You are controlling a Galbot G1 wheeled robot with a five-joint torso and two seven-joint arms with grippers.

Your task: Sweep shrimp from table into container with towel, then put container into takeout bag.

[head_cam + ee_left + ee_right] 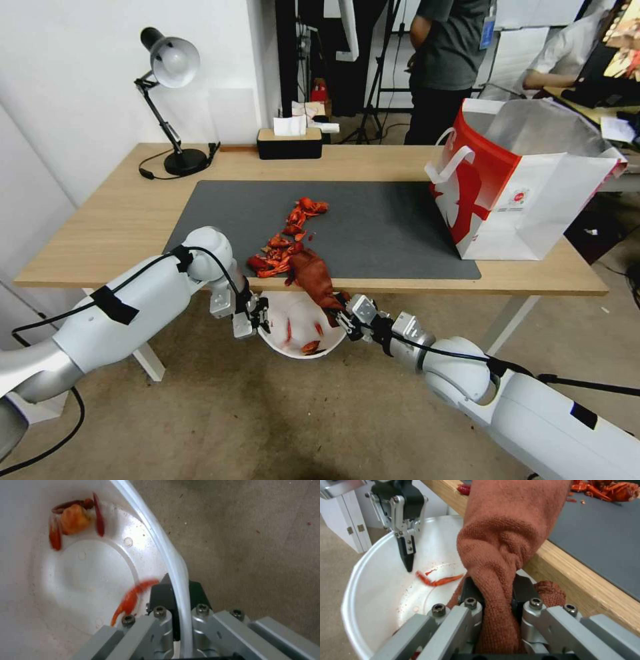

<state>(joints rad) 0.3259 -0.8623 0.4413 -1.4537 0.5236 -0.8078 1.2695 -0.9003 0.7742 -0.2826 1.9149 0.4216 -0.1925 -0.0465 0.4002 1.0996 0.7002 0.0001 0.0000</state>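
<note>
towel, rust-red, bunched in clamped right hand; left hand pinches white container rim.

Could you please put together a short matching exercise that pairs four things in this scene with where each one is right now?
Things:
1. towel
2. container
3. takeout bag
4. shrimp heap

Places:
A. standing upright at the table's right end
B. held by its rim in the left pincer, below the table's near edge
C. lying on the dark grey mat
D. clamped in the right pincer, draped over the table's edge

Pairs: 1-D, 2-B, 3-A, 4-C
</note>
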